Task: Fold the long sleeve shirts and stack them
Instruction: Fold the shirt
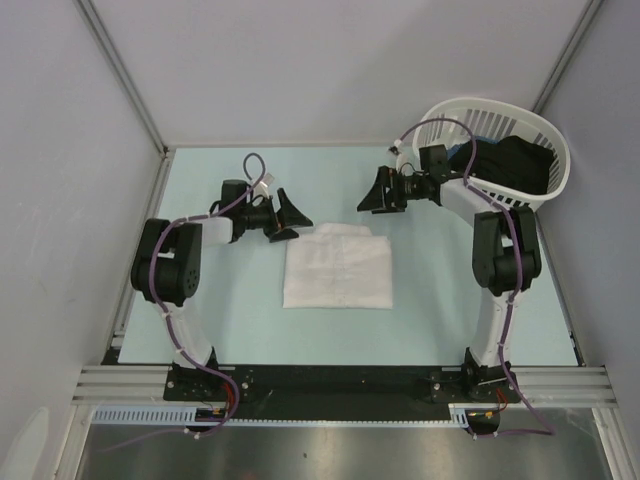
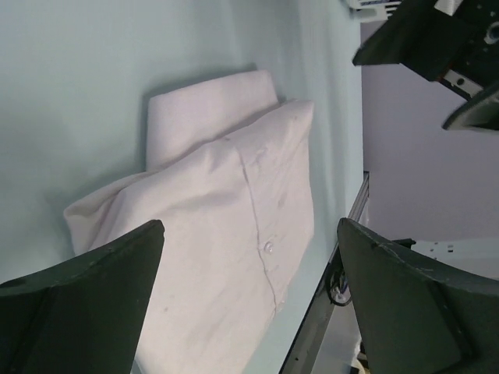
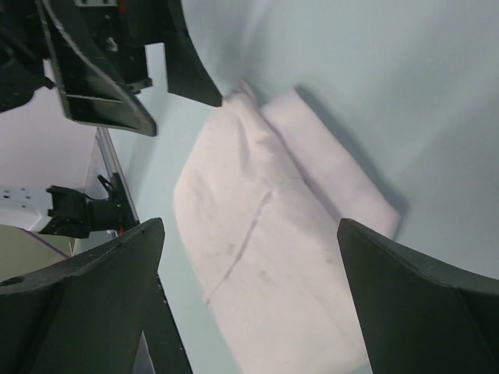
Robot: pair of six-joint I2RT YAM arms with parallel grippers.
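Observation:
A white long sleeve shirt (image 1: 337, 266) lies folded into a flat rectangle on the pale table. It also shows in the left wrist view (image 2: 226, 234) and in the right wrist view (image 3: 273, 257). My left gripper (image 1: 291, 219) is open and empty, raised just off the shirt's far left corner. My right gripper (image 1: 378, 192) is open and empty, raised beyond the shirt's far right corner. Dark cloth (image 1: 510, 165) lies in the white slatted basket (image 1: 556, 175); I cannot tell if it is shirts.
The basket stands at the table's far right corner, behind my right arm. Grey walls close in the table at the back and sides. A metal rail (image 1: 340, 385) runs along the near edge.

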